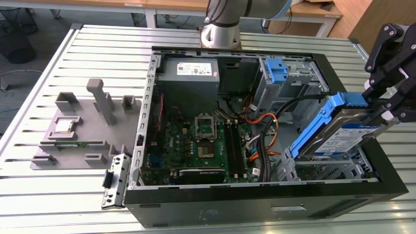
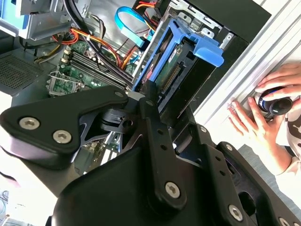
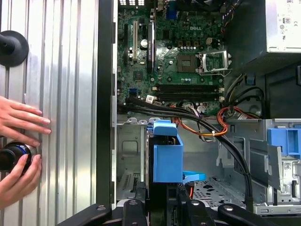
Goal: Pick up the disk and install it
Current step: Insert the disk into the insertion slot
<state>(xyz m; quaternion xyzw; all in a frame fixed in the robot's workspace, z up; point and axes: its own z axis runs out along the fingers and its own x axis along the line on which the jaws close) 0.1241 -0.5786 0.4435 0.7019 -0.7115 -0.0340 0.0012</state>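
One silver disk, blue-framed, tilted

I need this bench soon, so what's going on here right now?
The arm's pincer is shut on the disk, holding it tilted, its lower end inside the open case over the metal cage at the exterior view's right. It is not seated yet. A person's hands rest on the table beside the case, around a dark knob.

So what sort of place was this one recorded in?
Probably a robotics lab or test bench: an opened desktop computer case sits on a slatted metal table, a grey parts fixture lies beside it, and the gripper holds the disk, tilted, at the case.
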